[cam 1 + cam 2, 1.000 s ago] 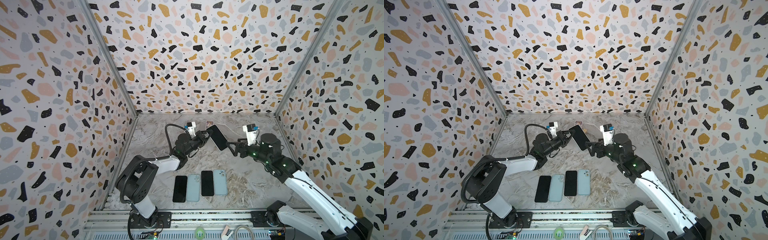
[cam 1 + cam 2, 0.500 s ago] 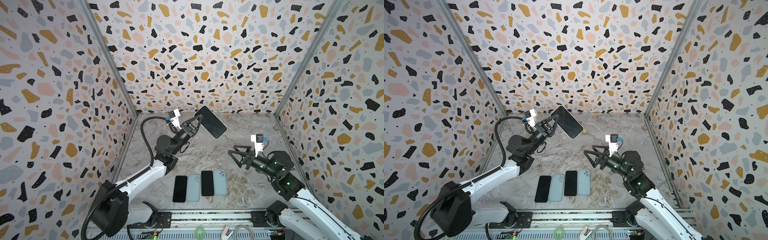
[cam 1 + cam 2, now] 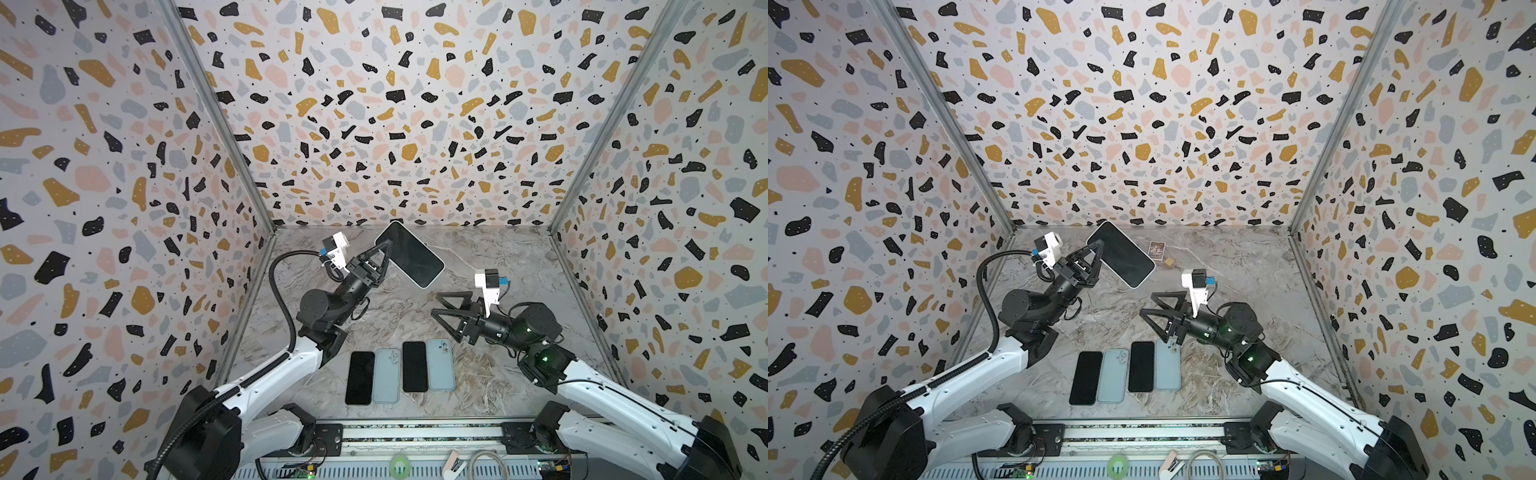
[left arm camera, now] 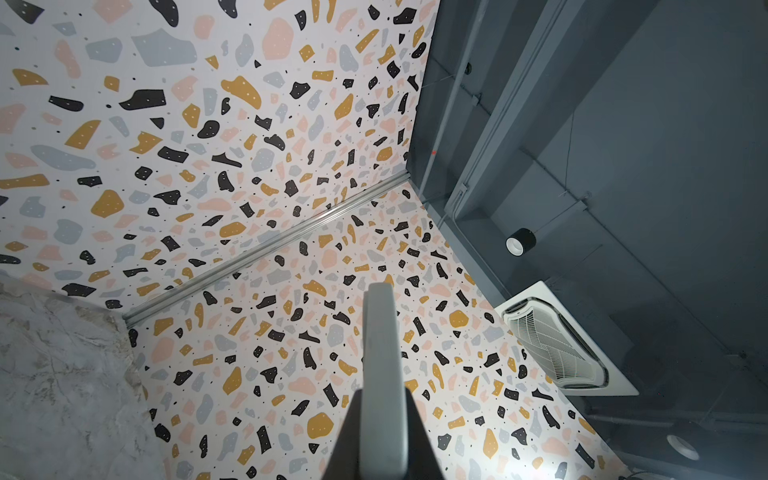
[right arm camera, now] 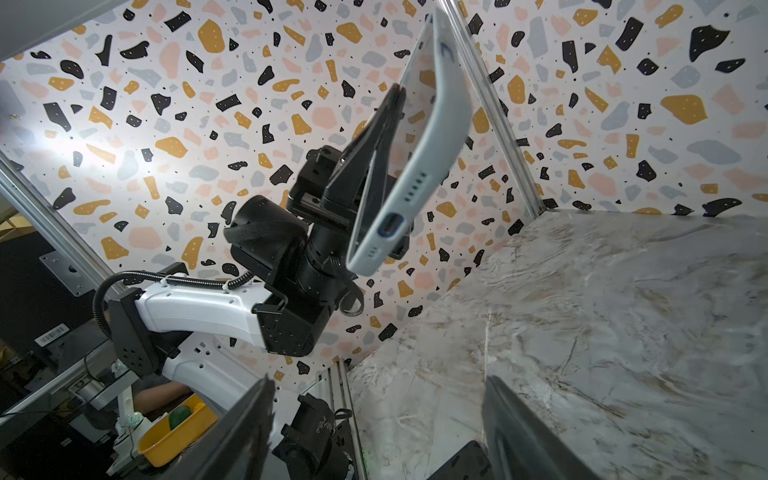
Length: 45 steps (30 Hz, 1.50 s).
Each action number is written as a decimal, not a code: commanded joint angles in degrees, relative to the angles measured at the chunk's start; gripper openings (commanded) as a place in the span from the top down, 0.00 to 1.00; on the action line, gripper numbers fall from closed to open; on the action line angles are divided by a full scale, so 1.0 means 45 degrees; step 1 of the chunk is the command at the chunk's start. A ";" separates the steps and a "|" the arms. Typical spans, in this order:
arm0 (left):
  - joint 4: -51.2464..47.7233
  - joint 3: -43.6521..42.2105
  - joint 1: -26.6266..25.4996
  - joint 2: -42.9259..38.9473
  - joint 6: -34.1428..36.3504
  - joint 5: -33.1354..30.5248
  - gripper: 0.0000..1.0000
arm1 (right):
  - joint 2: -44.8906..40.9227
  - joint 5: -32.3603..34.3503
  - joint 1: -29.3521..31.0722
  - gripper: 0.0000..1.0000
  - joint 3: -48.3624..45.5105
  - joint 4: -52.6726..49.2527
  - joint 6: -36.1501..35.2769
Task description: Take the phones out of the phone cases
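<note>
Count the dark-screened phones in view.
3. Two black rectangular phones lie first and third from left in the near row; one pale-cased phone is clamped in the left gripper.

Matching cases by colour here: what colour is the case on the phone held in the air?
Pale blue-grey case, best seen in the right wrist view.

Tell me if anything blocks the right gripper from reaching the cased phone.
Nothing visible does. The left gripper holds the phone aloft; the right gripper, open, sits lower, with bare air between. The row of four lies on the table, off that line.
</note>
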 commanded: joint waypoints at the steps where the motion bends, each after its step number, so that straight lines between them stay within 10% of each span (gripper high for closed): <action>1: 0.1450 -0.0012 -0.0103 -0.0598 -0.0199 -0.0283 1.00 | 0.0300 0.0244 0.0201 0.22 0.0726 0.1283 -0.0197; 14: 0.1606 -0.0641 -0.0186 -0.0819 -0.0220 -0.0453 1.00 | 0.1334 -0.0141 0.0338 0.35 0.1602 0.2073 -0.0092; 45: 0.1135 -0.0517 -0.0264 -0.1000 -0.0463 -0.0589 1.00 | 0.1749 -0.0846 0.0324 1.00 0.1438 0.2730 -0.0250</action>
